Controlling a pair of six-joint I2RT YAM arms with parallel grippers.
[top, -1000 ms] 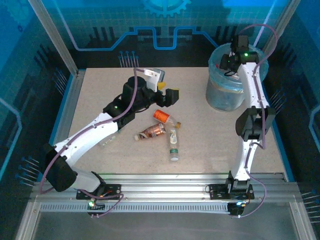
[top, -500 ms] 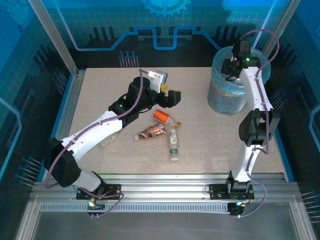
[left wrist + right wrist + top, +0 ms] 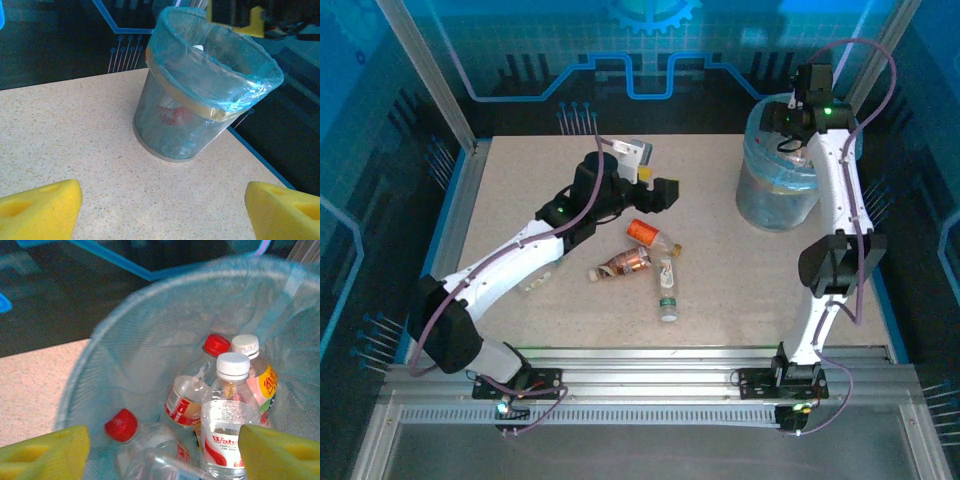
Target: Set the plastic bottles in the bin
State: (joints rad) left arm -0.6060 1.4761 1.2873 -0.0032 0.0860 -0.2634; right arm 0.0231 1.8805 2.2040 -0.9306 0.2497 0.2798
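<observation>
Speckled table in a blue-walled cell; bin by its far right edge.
Four loose bottles lie well left of the bin, other bottles inside it. Right gripper hangs over the bin, jaws apart, empty. Left gripper, likewise apart and empty, faces the bin across bare tabletop.

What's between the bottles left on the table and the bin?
Only bare table. The loose bottles lie mid-table and the bin is at the back right. The right gripper hovers over the bin's mouth, which could crowd a drop.
</observation>
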